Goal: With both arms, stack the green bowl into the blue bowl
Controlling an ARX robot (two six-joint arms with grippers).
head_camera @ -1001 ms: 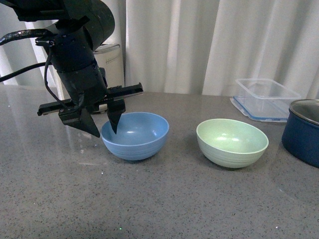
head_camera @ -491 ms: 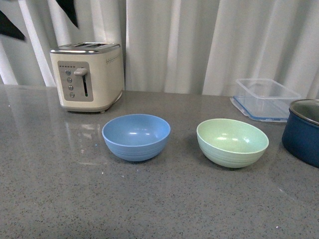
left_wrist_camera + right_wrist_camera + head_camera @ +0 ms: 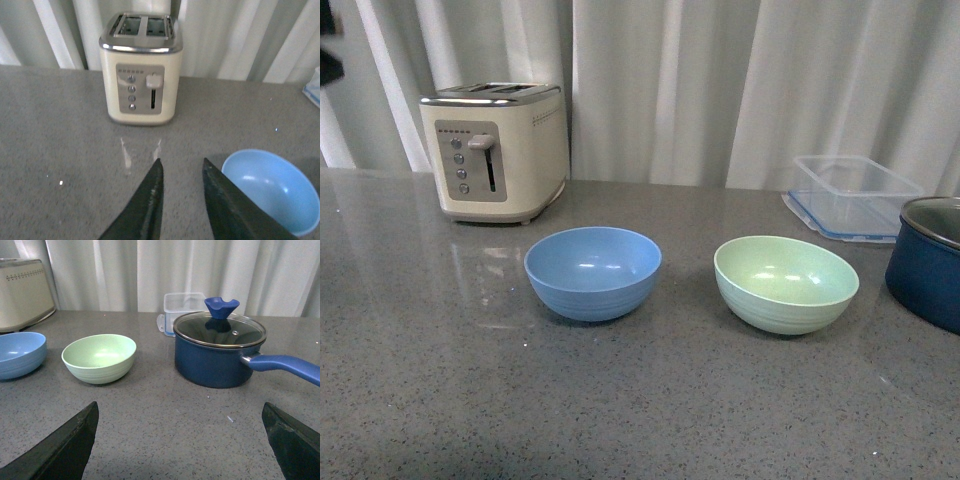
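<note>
1. Hovering with both claws empty: my left claw (image 3: 182,162) has its jaws a narrow gap apart with nothing between them. My right claw (image 3: 179,406) is spread wide and also bare.
2. The green bowl (image 3: 786,285) sits upright on the grey counter (image 3: 440,400), to the right of the blue bowl (image 3: 593,272). The two are apart, not touching, and both are empty.
3. Step in hand, by my judgement: the approach. No bowl is gripped and nothing is stacked yet.
4. Left wrist view: the blue bowl lies just beside my left claw, with the toaster (image 3: 141,70) beyond. Right wrist view: the green bowl is ahead, and the navy pot (image 3: 217,357) is near it.
5. The next move calls for my right claw to come down on the green bowl's rim, one finger inside, and lift it clear. The left claw should steady the blue bowl. Mind the pot handle.
</note>
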